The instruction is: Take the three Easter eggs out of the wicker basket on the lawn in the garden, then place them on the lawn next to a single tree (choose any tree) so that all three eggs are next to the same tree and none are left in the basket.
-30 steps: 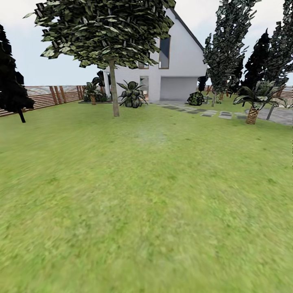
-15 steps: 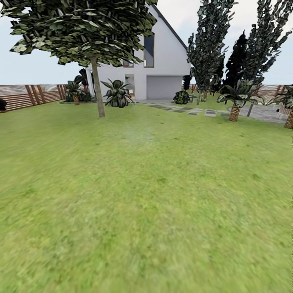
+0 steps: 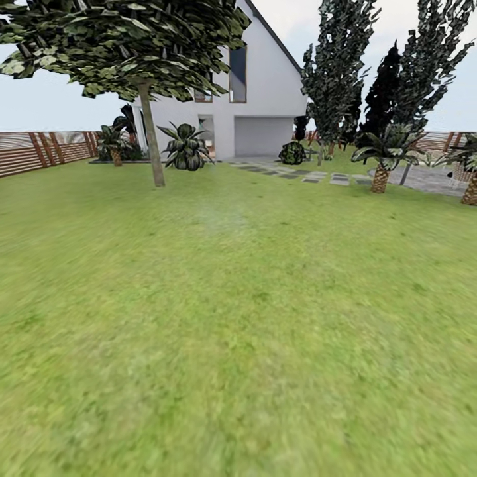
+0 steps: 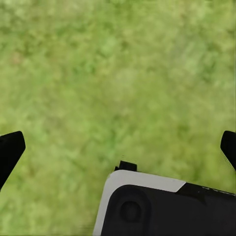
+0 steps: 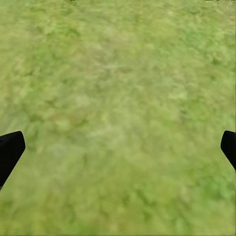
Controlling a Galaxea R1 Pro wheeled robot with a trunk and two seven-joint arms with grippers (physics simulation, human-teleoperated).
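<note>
lawn (image 3: 238, 318) wide and bare ahead, robot in transit. tree (image 3: 151, 132) with pale trunk stands far-left edge of lawn, before white house (image 3: 265, 99). basket, eggs unseen, so nearer arm untellable. left gripper (image 4: 118, 147) and right gripper (image 5: 118, 147) both spread wide, empty, over grass.

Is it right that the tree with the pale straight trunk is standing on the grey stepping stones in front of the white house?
Not quite. In the head view the tree with the pale straight trunk stands on the lawn, not on the grey stepping stones, which lie apart from it, off to its right. It is in front of the white house, as you said.
</note>
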